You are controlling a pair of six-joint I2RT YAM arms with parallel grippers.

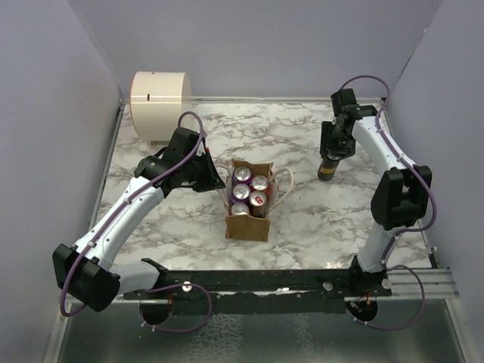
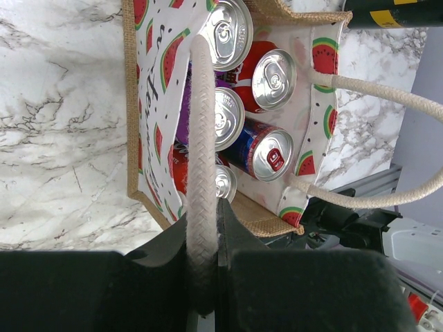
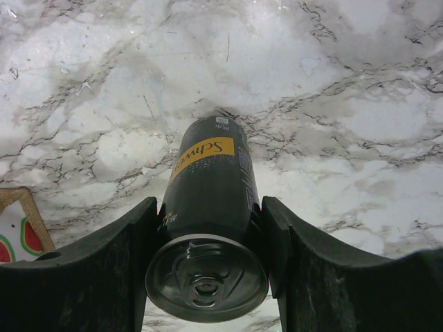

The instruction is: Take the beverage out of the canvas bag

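Note:
The canvas bag (image 1: pixel 248 227) stands upright mid-table, tan with white handles and watermelon prints (image 2: pixel 154 90). Several beverage cans (image 1: pixel 249 193) stand in it, tops up (image 2: pixel 273 79). My left gripper (image 1: pixel 214 176) is at the bag's left rim, shut on the left rope handle (image 2: pixel 202 138), which runs up between its fingers. My right gripper (image 1: pixel 331 155) is to the right of the bag, shut on a black can with a yellow label (image 3: pixel 211 180), held upright at or just above the marble (image 1: pixel 327 169). The bag's corner shows in the right wrist view (image 3: pixel 21 228).
A cream cylindrical container (image 1: pixel 159 102) stands at the back left corner. The bag's other handle (image 1: pixel 284 185) hangs loose to the right (image 2: pixel 387 97). Purple walls close the table on three sides. A black rail (image 1: pixel 302 283) runs along the near edge.

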